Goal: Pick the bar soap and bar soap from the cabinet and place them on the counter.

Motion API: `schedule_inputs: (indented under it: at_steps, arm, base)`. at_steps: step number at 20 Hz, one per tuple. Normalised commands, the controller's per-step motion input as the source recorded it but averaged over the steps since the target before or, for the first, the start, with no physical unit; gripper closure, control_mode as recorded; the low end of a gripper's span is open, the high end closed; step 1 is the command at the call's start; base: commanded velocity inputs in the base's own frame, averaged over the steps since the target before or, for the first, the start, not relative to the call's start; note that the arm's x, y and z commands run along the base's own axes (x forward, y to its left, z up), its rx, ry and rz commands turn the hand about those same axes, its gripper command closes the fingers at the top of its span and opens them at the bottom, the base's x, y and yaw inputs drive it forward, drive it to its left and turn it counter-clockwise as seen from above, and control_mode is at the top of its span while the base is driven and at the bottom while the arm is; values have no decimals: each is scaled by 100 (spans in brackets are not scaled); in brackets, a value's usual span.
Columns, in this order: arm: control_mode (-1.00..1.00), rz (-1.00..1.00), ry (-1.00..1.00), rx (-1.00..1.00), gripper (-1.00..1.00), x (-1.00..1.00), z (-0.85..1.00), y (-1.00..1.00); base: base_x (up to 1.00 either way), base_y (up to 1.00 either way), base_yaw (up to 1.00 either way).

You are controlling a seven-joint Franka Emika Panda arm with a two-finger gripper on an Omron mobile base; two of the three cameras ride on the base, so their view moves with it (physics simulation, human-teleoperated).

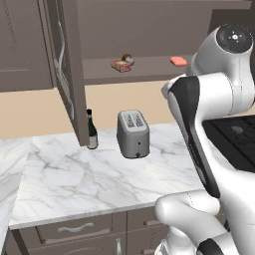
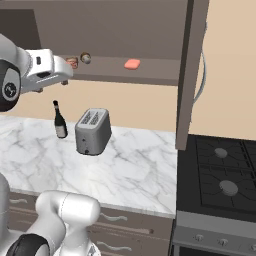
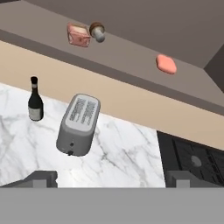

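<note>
Two salmon-pink bar soaps lie on the open cabinet's shelf (image 1: pixel 149 74). One bar soap (image 1: pixel 178 61) (image 2: pixel 132 64) (image 3: pixel 166 64) lies alone toward the right. The other bar soap (image 1: pixel 121 65) (image 3: pixel 78 35) sits further left, beside a small round brown-and-grey knob-like object (image 1: pixel 128 59) (image 3: pixel 97 31). My gripper (image 3: pixel 111 179) is open, its fingertips (image 3: pixel 43 178) wide apart with nothing between them. It hangs in front of the shelf, above the white marble counter (image 1: pixel 74 174) (image 3: pixel 127 162), well short of both soaps.
A silver toaster (image 1: pixel 133 133) (image 2: pixel 92 131) (image 3: pixel 78 124) and a dark bottle (image 1: pixel 91 130) (image 2: pixel 59 120) (image 3: pixel 35 105) stand on the counter under the shelf. Open cabinet doors (image 1: pixel 67 69) (image 2: pixel 190 70) jut out on both sides. A black stove (image 2: pixel 225 175) lies to the right.
</note>
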Motion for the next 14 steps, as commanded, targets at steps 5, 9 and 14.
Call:
schedule_inputs:
  at_steps: [5, 9, 14]
  arm:
    - [-100, 0, 0, 1, -100, 20, 0, 0]
    - [-100, 0, 0, 0, -100, 20, -2, 1]
    - [-100, 0, -3, 0, -100, 17, -6, 6]
  base:
    - [0, 0, 0]
    - [0, 0, 0]
    - [0, 0, 0]
